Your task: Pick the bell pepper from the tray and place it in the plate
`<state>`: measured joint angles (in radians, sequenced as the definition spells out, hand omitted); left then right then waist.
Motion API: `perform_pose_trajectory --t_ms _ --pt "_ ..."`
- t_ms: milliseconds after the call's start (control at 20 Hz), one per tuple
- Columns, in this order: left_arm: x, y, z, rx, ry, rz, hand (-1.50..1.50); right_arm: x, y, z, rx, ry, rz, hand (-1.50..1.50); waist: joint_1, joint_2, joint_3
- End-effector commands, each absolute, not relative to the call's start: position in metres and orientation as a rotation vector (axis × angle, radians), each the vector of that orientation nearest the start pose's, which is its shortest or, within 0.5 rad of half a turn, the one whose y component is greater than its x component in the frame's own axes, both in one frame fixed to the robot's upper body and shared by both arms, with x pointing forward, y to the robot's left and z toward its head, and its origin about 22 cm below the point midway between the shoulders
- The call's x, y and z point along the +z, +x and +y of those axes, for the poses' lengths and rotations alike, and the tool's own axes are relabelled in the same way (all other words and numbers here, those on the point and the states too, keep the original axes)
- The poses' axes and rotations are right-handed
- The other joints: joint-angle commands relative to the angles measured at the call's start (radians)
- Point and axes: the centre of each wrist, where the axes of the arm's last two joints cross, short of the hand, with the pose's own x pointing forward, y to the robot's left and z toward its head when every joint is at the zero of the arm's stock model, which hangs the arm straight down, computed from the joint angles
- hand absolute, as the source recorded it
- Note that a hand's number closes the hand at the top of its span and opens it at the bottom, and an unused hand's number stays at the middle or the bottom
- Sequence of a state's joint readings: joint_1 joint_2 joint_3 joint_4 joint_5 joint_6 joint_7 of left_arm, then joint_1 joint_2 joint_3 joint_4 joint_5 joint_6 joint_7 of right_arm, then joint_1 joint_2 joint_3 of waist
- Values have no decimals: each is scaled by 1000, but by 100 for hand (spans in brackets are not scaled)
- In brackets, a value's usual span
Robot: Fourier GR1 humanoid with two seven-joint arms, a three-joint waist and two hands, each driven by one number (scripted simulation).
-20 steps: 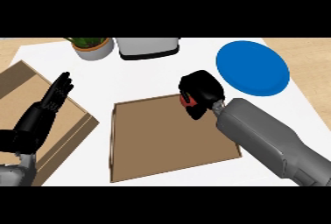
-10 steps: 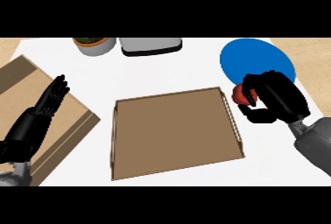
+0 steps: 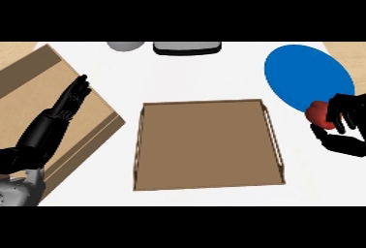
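A red bell pepper [image 3: 318,114] shows partly inside my right hand [image 3: 344,127], whose fingers curl round it at the view's right edge. The hand and pepper sit at the lower right rim of the blue plate [image 3: 306,74], just off its bare face. The brown wooden tray [image 3: 208,144] lies in the middle of the white counter with nothing in it. My left hand [image 3: 70,101] rests open at the left, fingers straight and pointing up, over a tan board.
A tan wooden board [image 3: 43,87] covers the left side. At the back edge stand a grey rounded object [image 3: 126,46] and a grey-white appliance [image 3: 186,47]. White counter shows between the tray and the plate.
My right hand has carried the pepper off the tray's far right corner, rightward to the plate's lower right rim. The view has shifted slightly. The left hand stays put.
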<state>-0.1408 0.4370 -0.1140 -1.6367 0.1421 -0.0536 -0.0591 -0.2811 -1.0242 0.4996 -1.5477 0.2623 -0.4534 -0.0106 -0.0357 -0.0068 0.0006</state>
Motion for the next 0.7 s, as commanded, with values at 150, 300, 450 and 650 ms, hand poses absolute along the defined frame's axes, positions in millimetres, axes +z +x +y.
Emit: perform_pose_trajectory --t_ms 150,300,450,650 --pt "85 280 270 -455 22 -1777 0 100 309 -375 881 -995 -1727 150 48 11 1" --pt "75 267 237 -443 2 -1789 0 90 324 -387 884 -1061 -1711 150 49 10 0" --pt "83 272 262 -483 13 -1797 0 85 343 -409 877 -1077 -1693 150 61 13 1" --pt "94 288 252 -461 2 -1791 0 90 371 -407 950 -1127 -1568 150 71 18 1"
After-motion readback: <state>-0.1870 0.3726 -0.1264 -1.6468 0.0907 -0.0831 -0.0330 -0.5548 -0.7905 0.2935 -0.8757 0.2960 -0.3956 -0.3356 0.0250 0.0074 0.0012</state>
